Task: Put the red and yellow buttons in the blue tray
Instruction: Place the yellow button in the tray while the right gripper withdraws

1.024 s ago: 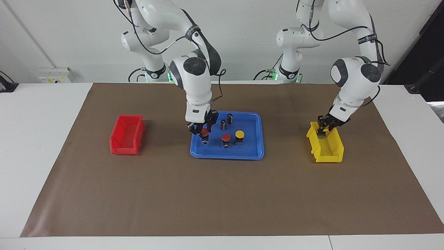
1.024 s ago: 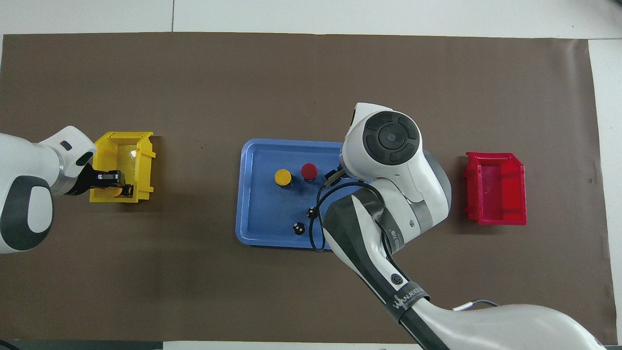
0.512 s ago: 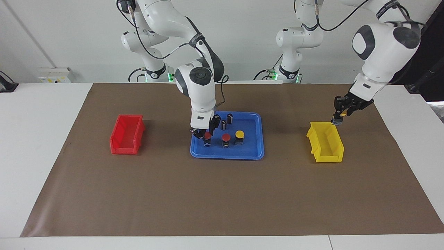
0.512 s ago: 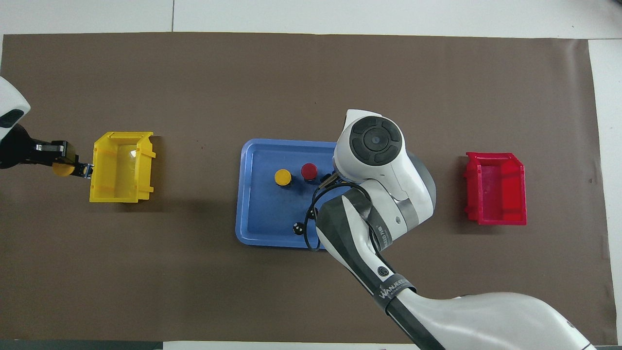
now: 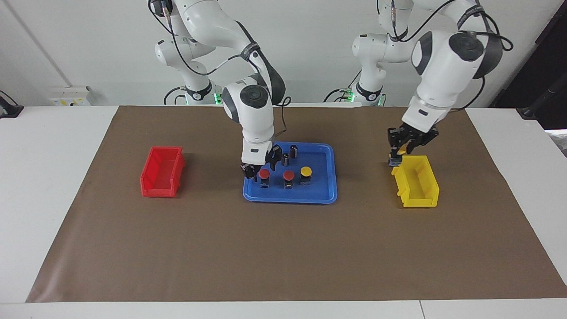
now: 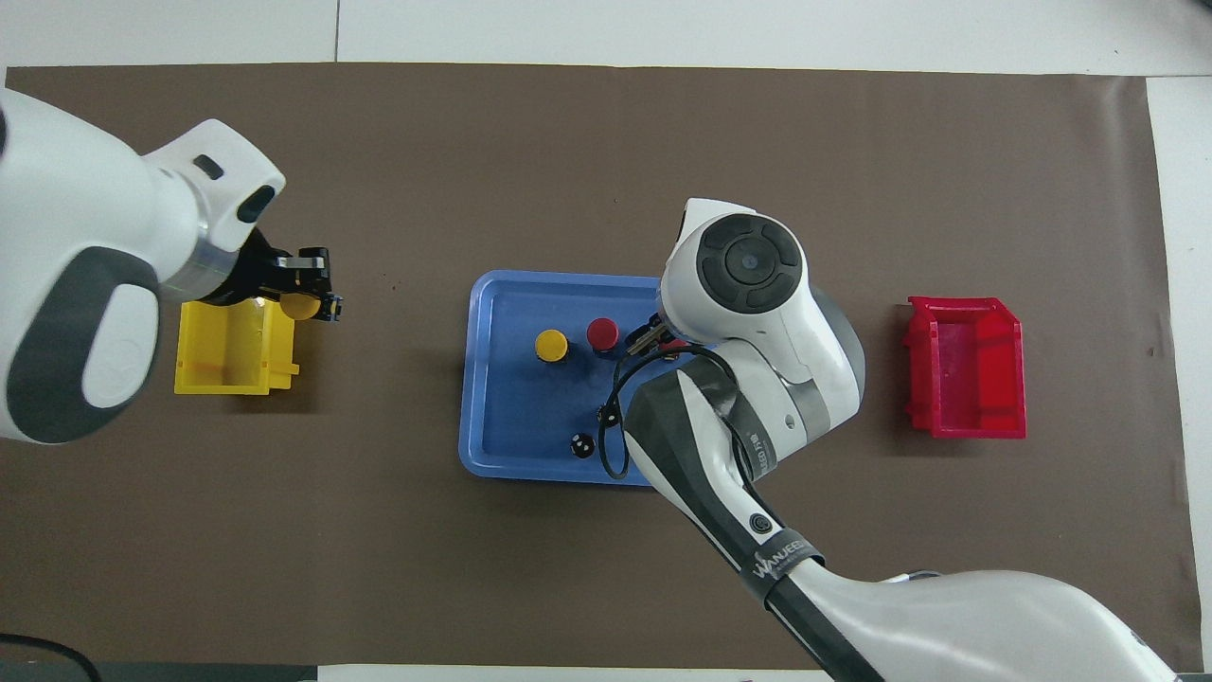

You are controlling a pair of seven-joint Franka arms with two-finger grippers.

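with three buttons already standing in the blue tray point(image 5: 325, 195), last yellow button point(image 6: 301, 305) clamped in left gripper point(image 5: 397, 156), up over the yellow bin point(image 5: 418, 186) corner. right gripper point(image 5: 261, 167) spread around a red button point(image 5: 264, 173), apparently letting go. next: carry yellow across, lower into bare tray floor.

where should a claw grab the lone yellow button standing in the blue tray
Probably by its short black body, or across the round cap, coming straight down from above. The yellow button stands upright in the blue tray with its cap on top. A red button stands close beside it, so the fingers should close along the nearer-farther line.
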